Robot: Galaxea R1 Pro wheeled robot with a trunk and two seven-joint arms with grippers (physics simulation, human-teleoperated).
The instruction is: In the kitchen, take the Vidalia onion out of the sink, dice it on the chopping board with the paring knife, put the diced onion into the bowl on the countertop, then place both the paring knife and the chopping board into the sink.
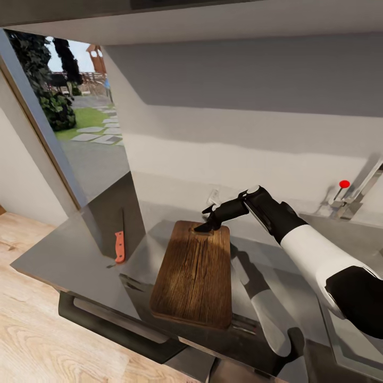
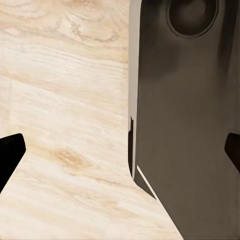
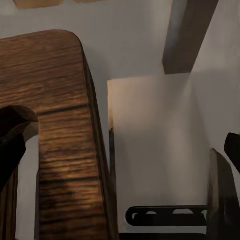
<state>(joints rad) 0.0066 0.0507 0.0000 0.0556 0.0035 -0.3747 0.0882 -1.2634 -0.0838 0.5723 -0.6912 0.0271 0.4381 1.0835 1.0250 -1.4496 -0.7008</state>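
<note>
Right gripper [image 1: 208,219] spread over far end of chopping board [image 1: 196,274], fingers straddling far edge. Board's long axis runs near-far on countertop [image 1: 64,255]. Paring knife [image 1: 120,242] lies well left. Left gripper [image 2: 120,150] spread.

The chopping board [image 3: 55,115] lies on the grey countertop [image 3: 150,45], flanked by the open right pincer [image 3: 122,150].

Black-and-white robot arm with dark jaws

The right arm [image 1: 314,255] is seen as a smooth white shell, bounded by a glossy black joint near the elbow and a black wrist section edged with a pale band. The right gripper [image 1: 208,219] is matte black and angular. Black fingertips [image 2: 10,152] are glimpsed in the left wrist view.
</note>
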